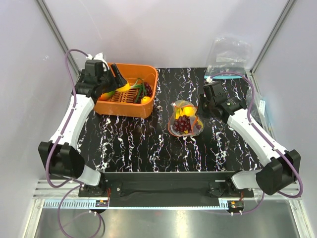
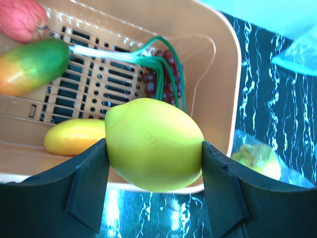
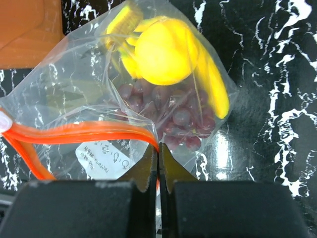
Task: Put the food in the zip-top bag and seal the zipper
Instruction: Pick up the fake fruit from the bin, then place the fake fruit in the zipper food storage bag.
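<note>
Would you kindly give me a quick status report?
Left gripper shut on lemon above basket. Right gripper shut on zipper; bag open, part-filled. No obstruction seen.

Zip-top bag (image 3: 74,89) label (image 3: 101,157): print illegible

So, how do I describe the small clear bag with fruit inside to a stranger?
On the black marbled table, look right of the orange slotted basket. A small clear crinkly plastic bag lies there, holding purple grapes and yellow fruit, the right gripper pinching its mouth. Its zipper strip is red-orange; the clear bags at the far right corner have a teal-blue one.
</note>
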`<state>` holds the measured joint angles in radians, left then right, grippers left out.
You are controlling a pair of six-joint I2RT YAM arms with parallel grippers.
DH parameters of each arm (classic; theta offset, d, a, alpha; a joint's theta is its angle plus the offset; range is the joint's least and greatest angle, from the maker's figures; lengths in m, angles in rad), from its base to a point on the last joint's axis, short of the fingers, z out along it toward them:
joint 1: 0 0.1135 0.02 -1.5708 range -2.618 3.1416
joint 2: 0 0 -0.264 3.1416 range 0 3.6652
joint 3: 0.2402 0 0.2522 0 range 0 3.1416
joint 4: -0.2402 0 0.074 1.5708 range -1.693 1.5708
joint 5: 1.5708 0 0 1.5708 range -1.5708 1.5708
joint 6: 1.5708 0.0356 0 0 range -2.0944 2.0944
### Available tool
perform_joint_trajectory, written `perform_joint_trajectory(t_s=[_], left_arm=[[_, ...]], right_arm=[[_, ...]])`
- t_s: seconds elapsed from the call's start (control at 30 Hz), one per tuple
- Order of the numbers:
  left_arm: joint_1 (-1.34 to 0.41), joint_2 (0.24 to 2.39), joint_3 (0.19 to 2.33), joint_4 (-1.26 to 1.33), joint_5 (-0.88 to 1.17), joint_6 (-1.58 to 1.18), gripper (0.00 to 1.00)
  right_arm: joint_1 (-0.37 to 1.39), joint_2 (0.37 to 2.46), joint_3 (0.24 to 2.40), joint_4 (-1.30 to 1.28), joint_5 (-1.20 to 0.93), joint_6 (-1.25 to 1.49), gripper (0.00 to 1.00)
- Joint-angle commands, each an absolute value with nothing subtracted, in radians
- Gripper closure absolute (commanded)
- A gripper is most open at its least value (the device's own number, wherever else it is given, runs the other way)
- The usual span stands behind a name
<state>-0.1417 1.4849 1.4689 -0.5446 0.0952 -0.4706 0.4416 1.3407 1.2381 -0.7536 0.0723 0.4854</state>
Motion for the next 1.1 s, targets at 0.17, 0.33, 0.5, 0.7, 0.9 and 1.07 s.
perform_joint_trajectory(t_s=[0.17,0.33,0.5,0.7,0.9,1.07], left_arm=[[-0.342,1.356,1.443,-0.506,0.206,-0.436,0.67],[-0.498,1.309,1.483,-0.488,0.225,-0.449,0.67],[-0.594,1.298,1.493,-0.445,0.279,-0.423,0.66],[-0.676,1.327,1.416,-0.342,0.318,-0.428,0.64],[-0.761,1.451,1.454,-0.333,0.293,-0.399,0.64],[-0.769,1.537,1.442,-0.293,0.311,-0.400,0.64]], right_arm=[[0.436,1.327,1.241,-0.765,0.017,0.494,1.00],[0.436,1.341,1.276,-0.807,0.015,0.522,1.00],[0.436,1.358,1.341,-0.848,0.009,0.549,1.00],[0.434,1.384,1.413,-0.870,0.009,0.546,1.00],[0.436,1.396,1.451,-0.873,0.009,0.537,1.00],[0.436,1.413,1.468,-0.871,0.011,0.531,1.00]])
